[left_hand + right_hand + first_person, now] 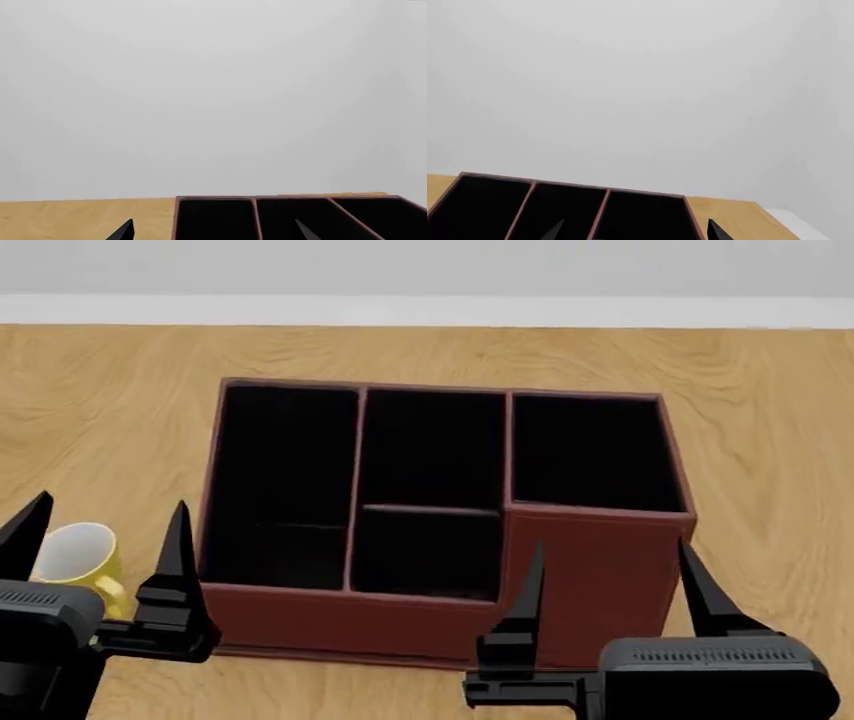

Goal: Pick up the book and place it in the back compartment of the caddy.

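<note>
the caddy (587,580), a reddish-brown box with a black lining, sits on the wooden desk (774,390) in the middle of the head view, split by thin walls into three columns. the middle column is crossed by a low reddish-brown bar, which leaves a larger section toward the far wall and a smaller, roughly square one toward the robot (420,552); which of these two counts as the back compartment cannot be told from these views. the book does not show in any view, so its place cannot be told. a yellow mug (83,558) stands on the desk just beside the caddy's left wall. the left gripper (104,532) hangs near the mug with its dark fingers (174,545) spread apart and nothing between them. the right gripper (611,585) hangs in front of the caddy's near right corner, its fingers (697,585) likewise spread and holding nothing. both wrist views show the caddy's dark compartments, part of the desk, finger tips and a pale wall.
</note>
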